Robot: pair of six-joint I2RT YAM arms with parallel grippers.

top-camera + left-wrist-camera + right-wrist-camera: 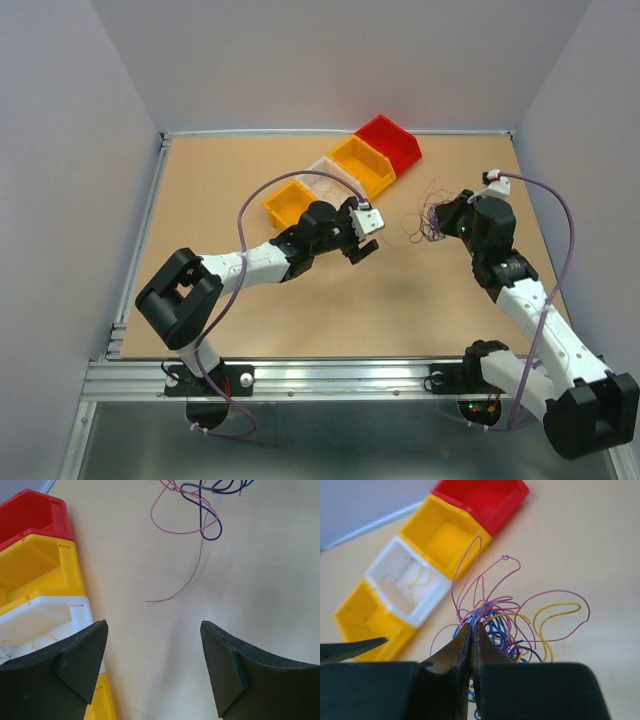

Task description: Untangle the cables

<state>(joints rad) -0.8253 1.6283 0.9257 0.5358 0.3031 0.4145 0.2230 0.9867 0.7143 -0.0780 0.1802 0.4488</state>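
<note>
The cables (428, 218) are a small wad of thin pink, blue, purple and yellow wires held up above the wooden table, right of centre. My right gripper (443, 215) sits at the wad's right side. In the right wrist view its jaws are pressed together, and the right gripper (472, 626) is shut on strands at the near edge of the cables (510, 620). My left gripper (362, 240) hovers left of the wad. It stands open (154, 625) over bare table, with only the pink and dark loops of the cables (200, 510) ahead of it.
A diagonal row of bins lies behind the left gripper: red bin (392, 140), yellow bin (362, 165), white bin (325, 170) and a second yellow bin (292, 203). The white bin (405, 582) holds a few thin wires. Raised walls surround the table.
</note>
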